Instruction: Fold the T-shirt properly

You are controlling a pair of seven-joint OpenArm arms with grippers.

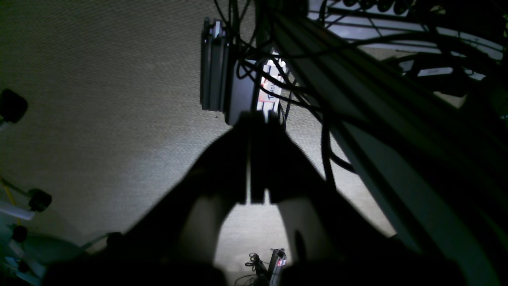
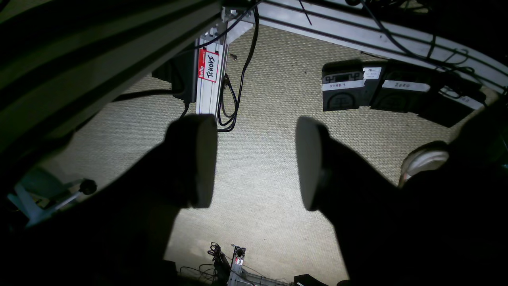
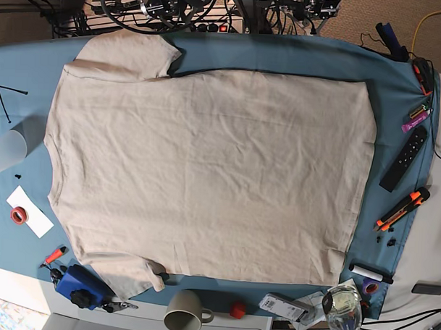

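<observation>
The beige T-shirt [image 3: 206,172] lies spread flat on the blue table cloth [image 3: 282,62] in the base view. Its collar side faces left, its hem [image 3: 365,177] is at the right, and one sleeve [image 3: 126,57] shows at top left, the other [image 3: 126,274] at bottom left. Both arms show at the top edge of the base view. My left gripper [image 1: 257,119] is shut and empty, over beige carpet beside a metal frame. My right gripper [image 2: 256,159] is open and empty, its pads [image 2: 206,159] wide apart over the carpet. The shirt shows in neither wrist view.
Around the shirt lie a black remote [image 3: 403,158], orange-black markers [image 3: 401,207], a beige mug [image 3: 185,308], a red ball [image 3: 236,309], a glass [image 3: 344,303], a blue tool [image 3: 79,284], a red tape roll [image 3: 18,214] and a clear cup [image 3: 7,150]. Labelled foot pedals [image 2: 345,91] sit on the floor.
</observation>
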